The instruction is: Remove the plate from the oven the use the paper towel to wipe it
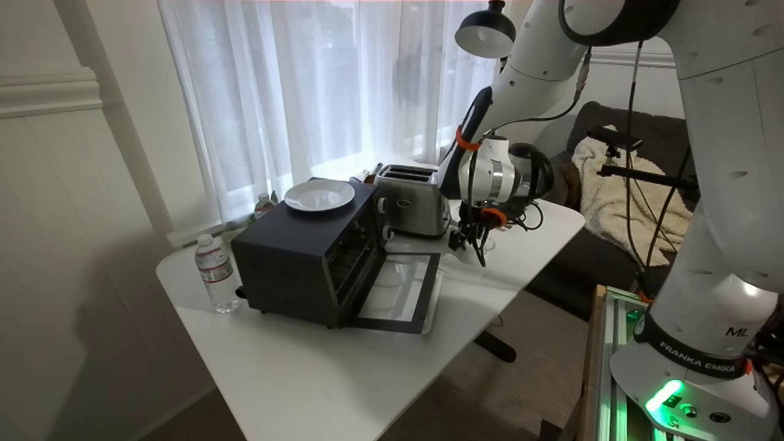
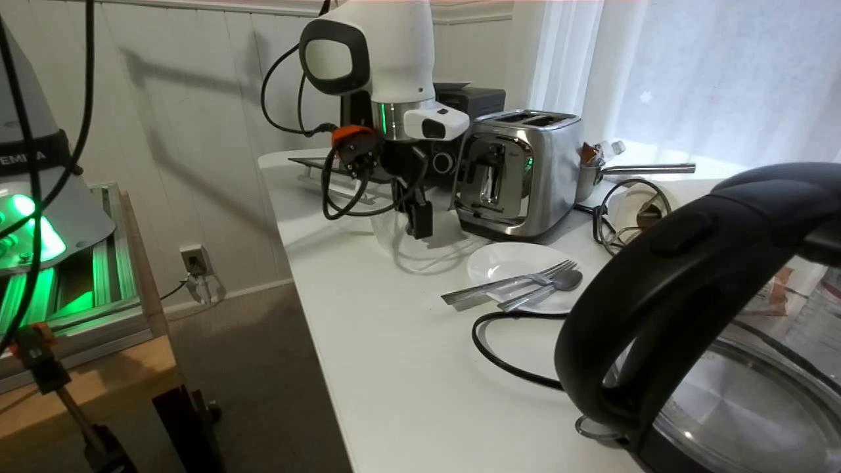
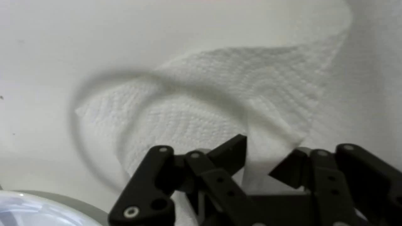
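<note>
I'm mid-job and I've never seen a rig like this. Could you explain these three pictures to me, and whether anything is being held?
The machine is one white robot arm ending in a black two-fingered gripper. Two pictures come from cameras standing outside it; the close-up comes from a camera on its wrist.

On the white table stands a black oven with its glass door folded down and a white plate resting on top. Beside it is a silver slot toaster. An exterior view also shows cutlery lying across a second plate.

The close-up shows a creased paper towel at the gripper. The jaws stand apart, with part of the paper towel showing between them, so I see nothing firmly held; whether they touch it, I can't tell.
</note>
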### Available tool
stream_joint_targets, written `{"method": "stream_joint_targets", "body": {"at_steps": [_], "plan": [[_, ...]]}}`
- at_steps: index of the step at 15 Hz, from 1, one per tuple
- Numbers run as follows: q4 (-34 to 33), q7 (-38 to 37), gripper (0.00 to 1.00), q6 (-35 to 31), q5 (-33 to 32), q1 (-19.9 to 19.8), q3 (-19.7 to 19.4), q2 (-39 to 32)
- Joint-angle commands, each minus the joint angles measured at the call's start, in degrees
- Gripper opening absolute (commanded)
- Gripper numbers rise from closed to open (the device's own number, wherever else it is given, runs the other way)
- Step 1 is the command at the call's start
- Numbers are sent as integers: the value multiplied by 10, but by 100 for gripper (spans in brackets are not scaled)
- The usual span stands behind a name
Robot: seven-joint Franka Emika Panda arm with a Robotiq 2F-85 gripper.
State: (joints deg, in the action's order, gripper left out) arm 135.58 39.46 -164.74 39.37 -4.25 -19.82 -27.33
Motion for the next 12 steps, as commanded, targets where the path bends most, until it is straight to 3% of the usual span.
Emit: {"method": "stream_joint_targets", "body": {"at_steps": [1,3,6,9,12], "plan": [[34,-119,1,7,-148,4,-4,46],[40,-194,0,17,-242,-10,5,60],[43,-260,0,39,-325,-14,8,78],[44,-293,0,65,-367,-23,17,103],[50,-300,0,106,-370,-37,39,139]]}}
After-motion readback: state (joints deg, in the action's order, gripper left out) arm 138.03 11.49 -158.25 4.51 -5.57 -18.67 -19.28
